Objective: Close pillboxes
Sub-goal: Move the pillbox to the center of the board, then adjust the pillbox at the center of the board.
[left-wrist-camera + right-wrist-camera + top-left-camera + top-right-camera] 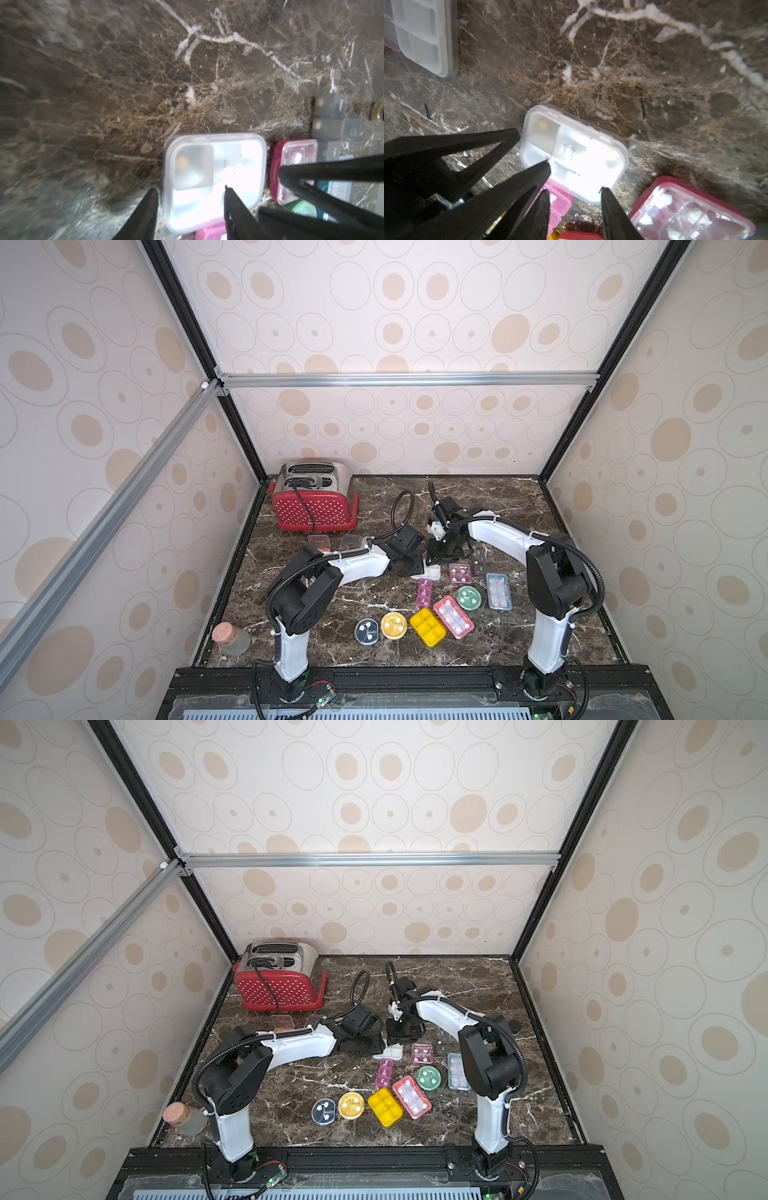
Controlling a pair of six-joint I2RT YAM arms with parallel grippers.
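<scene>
The white pillbox (430, 572) lies on the desk (498, 497), just beside the maroon pillbox (460, 573). The left fingers (232, 207) and right fingers (610, 209) stand released above it. We expect an off-centre press could skid it.

The left fingers (234, 209) and right fingers (610, 209) show only in the wrist views. In both top views black wrist housings cover them, along with half of the white pillbox (432, 572). Glare bleaches that box's compartments just past the right fingers. Between the left fingers a pink pillbox (209, 232) is cut by the picture's edge. Behind the right fingers a green pillbox (301, 208) is a mostly covered blur. Lettering on the grey pillbox (330, 108) beyond is too soft to read. Beside the right fingers the maroon pillbox (650, 192) runs off the edge.
</scene>
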